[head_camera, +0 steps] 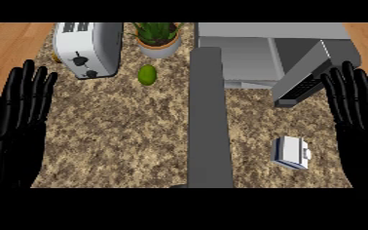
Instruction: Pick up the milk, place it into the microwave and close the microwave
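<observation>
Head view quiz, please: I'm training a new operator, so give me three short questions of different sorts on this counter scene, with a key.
1. True or false: the milk already sits inside the microwave.
2. Which is nearest the toaster? A) milk B) green fruit C) microwave door
3. Fill in: the potted plant stands between the toaster and the ____.

Key: 1 false, it lies on the counter near the right hand; 2 B; 3 microwave. Both hands, left hand included, rest open at the edges, fingers straight.

The robot's left hand (25, 122) is glossy black throughout. Its right hand (351, 107) matches, with long, slender, segmented fingers (336, 97).
</observation>
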{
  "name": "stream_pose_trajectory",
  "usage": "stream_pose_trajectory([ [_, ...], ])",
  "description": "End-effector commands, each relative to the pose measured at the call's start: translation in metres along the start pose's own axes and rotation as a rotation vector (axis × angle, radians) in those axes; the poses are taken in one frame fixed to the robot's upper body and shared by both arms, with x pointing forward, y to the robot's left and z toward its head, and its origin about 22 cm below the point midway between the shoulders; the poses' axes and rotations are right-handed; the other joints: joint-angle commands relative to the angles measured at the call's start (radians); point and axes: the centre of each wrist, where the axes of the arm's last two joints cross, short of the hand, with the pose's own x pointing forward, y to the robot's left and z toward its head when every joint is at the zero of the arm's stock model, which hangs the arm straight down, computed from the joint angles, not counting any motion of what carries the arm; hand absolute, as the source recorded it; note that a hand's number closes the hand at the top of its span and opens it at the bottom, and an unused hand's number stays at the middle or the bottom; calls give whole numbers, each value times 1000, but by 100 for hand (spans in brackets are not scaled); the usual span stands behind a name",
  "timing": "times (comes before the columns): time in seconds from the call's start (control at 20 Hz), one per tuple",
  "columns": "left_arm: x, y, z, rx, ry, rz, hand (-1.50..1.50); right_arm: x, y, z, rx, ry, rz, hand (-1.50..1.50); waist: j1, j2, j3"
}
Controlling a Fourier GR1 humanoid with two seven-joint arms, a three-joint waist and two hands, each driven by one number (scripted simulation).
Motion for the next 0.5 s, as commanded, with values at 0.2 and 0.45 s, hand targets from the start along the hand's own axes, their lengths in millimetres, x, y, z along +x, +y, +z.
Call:
stream_pose_trajectory([
  [0.2, -9, 12, -15, -24, -1, 5, -150, 16, 20, 27, -75, -21, -20, -150, -13, -19, 20],
  [0.45, -27, 1, 5, -3, 126, 186, -150, 23, 44, 39, 86, 50, -286, -150, -12, -19, 20],
])
